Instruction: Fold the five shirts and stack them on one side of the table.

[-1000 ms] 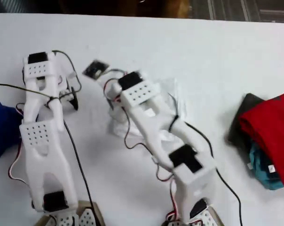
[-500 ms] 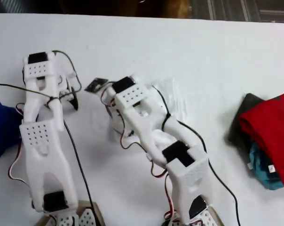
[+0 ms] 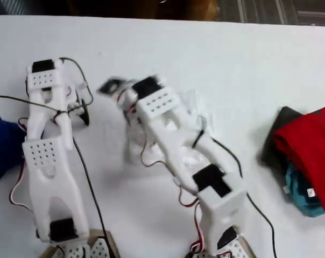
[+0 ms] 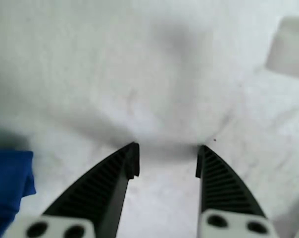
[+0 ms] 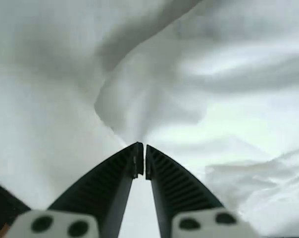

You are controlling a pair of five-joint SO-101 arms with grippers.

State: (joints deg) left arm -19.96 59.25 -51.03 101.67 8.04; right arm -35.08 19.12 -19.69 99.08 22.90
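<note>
A crumpled white shirt (image 3: 203, 116) lies mid-table under my right arm. In the right wrist view my right gripper (image 5: 141, 159) is shut, with a fold of the white shirt (image 5: 149, 99) pinched at its tips. My left gripper (image 3: 85, 114) hangs open over bare white table (image 4: 154, 74), nothing between its fingers (image 4: 115, 183). A blue shirt (image 3: 1, 148) lies at the table's left edge, beside the left arm; its corner, the blue shirt (image 4: 8, 183), shows in the left wrist view. On the right side sits a stack: a red shirt (image 3: 310, 142) over a teal one (image 3: 299, 196) and a dark one (image 3: 275, 140).
The white table (image 3: 232, 54) stretches wide behind both arms, with its far edge along the top of the high view. Cables (image 3: 90, 177) trail along both arms. The two arm bases stand at the near edge.
My right arm swung toward the near-left, then back toward the far side, tugging the white shirt with it. The left arm and the stack kept still.
</note>
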